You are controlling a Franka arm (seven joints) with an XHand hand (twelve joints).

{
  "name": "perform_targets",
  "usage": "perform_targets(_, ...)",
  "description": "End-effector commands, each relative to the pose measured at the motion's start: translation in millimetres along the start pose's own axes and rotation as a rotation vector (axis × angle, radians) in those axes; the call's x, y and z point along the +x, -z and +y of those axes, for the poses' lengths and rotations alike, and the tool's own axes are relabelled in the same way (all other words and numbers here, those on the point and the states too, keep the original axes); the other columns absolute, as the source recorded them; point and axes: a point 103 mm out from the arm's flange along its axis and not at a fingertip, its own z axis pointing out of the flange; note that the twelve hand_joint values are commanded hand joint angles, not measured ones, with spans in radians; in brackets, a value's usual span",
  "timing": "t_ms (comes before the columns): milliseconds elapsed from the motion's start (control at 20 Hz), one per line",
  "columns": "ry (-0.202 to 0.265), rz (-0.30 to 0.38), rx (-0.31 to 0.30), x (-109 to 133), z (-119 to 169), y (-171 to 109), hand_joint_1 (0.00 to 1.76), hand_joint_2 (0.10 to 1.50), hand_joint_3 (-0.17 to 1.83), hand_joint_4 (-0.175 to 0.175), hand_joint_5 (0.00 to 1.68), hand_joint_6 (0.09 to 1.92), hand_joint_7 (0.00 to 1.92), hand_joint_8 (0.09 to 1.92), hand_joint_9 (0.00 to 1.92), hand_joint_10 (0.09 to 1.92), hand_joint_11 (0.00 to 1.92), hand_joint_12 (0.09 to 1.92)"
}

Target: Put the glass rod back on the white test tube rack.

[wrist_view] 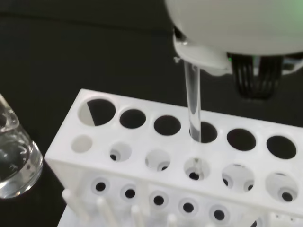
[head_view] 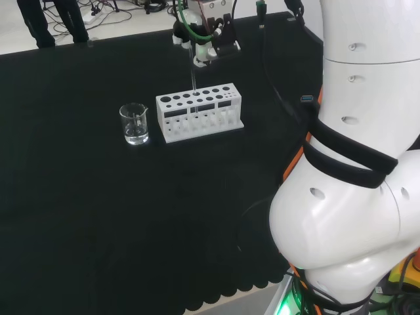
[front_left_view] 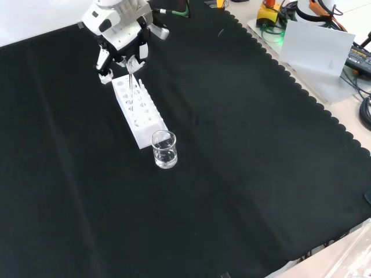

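While the fingers (wrist_view: 201, 59) pinch the top of the glass rod (wrist_view: 194, 106), the rod hangs upright with its lower end already inside a hole of the white test tube rack (wrist_view: 142, 156); the wrist view shows it passing through a top-plate hole in the back row, about midway along, its tip seen near the plate beneath. Whether that tip rests on the base yet I cannot tell. Judged as a thing to handle, the rod is thin, stiff, smooth and brittle: it would slip through a slack pinch and snap or chip if levered against the hole's edge, so the hold belongs high on the shaft, kept in line with the hole, and release looks safest once the rod is borne by the rack. Farther out, the hand (front_left_view: 119, 35) hovers over the rack's far end in the front view, close to the tabletop's (front_left_view: 243, 174) top-left corner in that view. A glass beaker (front_left_view: 164, 149) with a little clear liquid stands just beside the rack's opposite end. Only the wrist view makes plain which hole takes the rod; the head view gives the rod (head_view: 195, 77) as a faint vertical line between hand (head_view: 207, 42) and rack (head_view: 199, 111), and shows the beaker (head_view: 134, 123) at the rack's left.
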Motion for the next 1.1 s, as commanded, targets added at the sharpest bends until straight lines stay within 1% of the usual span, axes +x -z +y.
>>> perform_targets(50,0.004,-0.003,0.004,0.9,-1.9,0.2,1.66,0.36,0.85,-0.175,0.30,0.58,0.66,0.78,1.65,0.12,1.61,0.70)
perform_targets(700,-0.012,0.003,-0.018,-10.8,-11.8,12.7,1.66,0.36,0.84,-0.175,0.31,0.54,0.68,0.77,1.66,0.09,1.61,0.68)
perform_targets(1100,-0.019,0.009,-0.041,-18.6,-25.3,28.5,1.66,0.36,0.84,-0.175,0.34,0.54,0.70,0.77,1.67,0.09,1.61,0.67)
